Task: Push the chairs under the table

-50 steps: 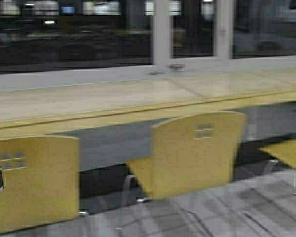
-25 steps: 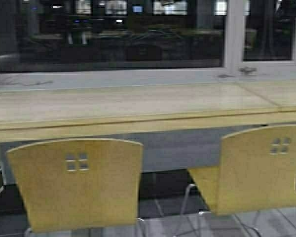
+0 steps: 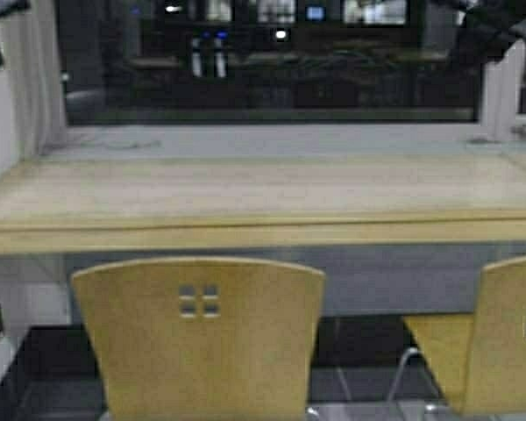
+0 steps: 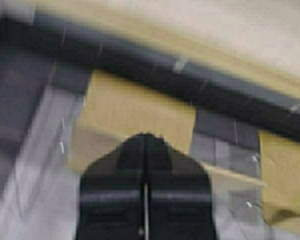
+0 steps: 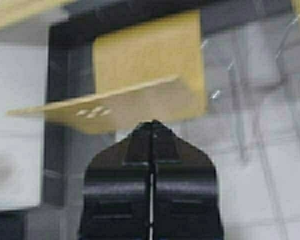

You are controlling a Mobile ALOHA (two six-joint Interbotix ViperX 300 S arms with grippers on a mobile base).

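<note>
Two chairs stand before the table (image 3: 245, 197) as I view them: the nearer chair (image 3: 200, 338) at centre, backrest toward me, and a second chair (image 3: 500, 338) at right, both outside its front edge. Window sill (image 3: 272, 138) behind. Left gripper (image 4: 146, 142) and right gripper (image 5: 151, 127): fingers pressed together, holding nothing, above the tiled floor (image 5: 270, 190).

We face a long pale-yellow surface (image 3: 245, 197) running beneath dark windows, its thick front edge towards us; two tan chairs (image 3: 200, 338) (image 3: 500, 338) stand on the tiled floor (image 3: 359, 386) below.
</note>
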